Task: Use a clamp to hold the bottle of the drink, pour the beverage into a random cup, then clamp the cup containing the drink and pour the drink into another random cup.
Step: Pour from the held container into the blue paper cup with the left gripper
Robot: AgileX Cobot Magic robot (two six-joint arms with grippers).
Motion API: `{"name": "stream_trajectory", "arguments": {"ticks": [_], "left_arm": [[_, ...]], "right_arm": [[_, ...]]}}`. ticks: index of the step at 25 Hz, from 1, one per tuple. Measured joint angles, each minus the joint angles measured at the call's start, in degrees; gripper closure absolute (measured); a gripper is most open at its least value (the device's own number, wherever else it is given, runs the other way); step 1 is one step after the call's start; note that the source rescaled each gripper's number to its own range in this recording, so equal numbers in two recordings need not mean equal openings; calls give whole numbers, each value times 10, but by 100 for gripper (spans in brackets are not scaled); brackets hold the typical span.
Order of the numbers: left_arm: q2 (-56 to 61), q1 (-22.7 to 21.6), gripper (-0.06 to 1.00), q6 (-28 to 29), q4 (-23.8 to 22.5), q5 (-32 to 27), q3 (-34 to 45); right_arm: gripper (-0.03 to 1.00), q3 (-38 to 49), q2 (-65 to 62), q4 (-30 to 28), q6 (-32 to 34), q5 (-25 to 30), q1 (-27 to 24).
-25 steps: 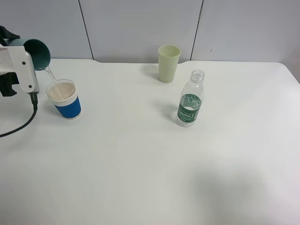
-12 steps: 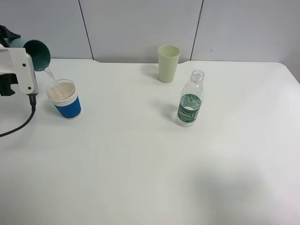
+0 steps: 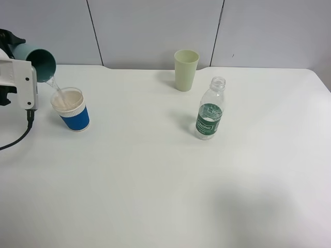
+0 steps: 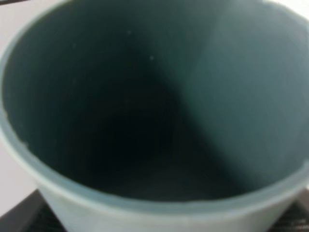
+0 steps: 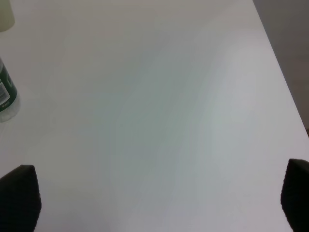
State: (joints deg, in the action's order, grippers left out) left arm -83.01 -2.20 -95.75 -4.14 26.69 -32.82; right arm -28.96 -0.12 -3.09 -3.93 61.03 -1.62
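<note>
The teal tumbler, clenched in the left end effector, tips a thin stream into the blue-banded cup. Rightward on the counter stands the bottle, its green label's white lettering unreadable. The right end effector is spread wide, empty.

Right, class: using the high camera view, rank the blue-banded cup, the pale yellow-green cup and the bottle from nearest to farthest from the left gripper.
1. The blue-banded cup, just below the left gripper, which tilts the teal tumbler over it.
2. The pale yellow-green cup, mid-table at the back.
3. The bottle, right of centre, slightly farther.
</note>
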Motion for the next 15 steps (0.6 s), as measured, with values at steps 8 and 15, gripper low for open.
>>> {"name": "stream_trajectory", "arguments": {"ticks": [8,15], "left_arm": [[0,0,93,-3,0,4,0],[0,0,93,-61,0,4,0]], "right_arm": [[-3,0,0,0,0,0,0],[-3,0,0,0,0,0,0]]}}
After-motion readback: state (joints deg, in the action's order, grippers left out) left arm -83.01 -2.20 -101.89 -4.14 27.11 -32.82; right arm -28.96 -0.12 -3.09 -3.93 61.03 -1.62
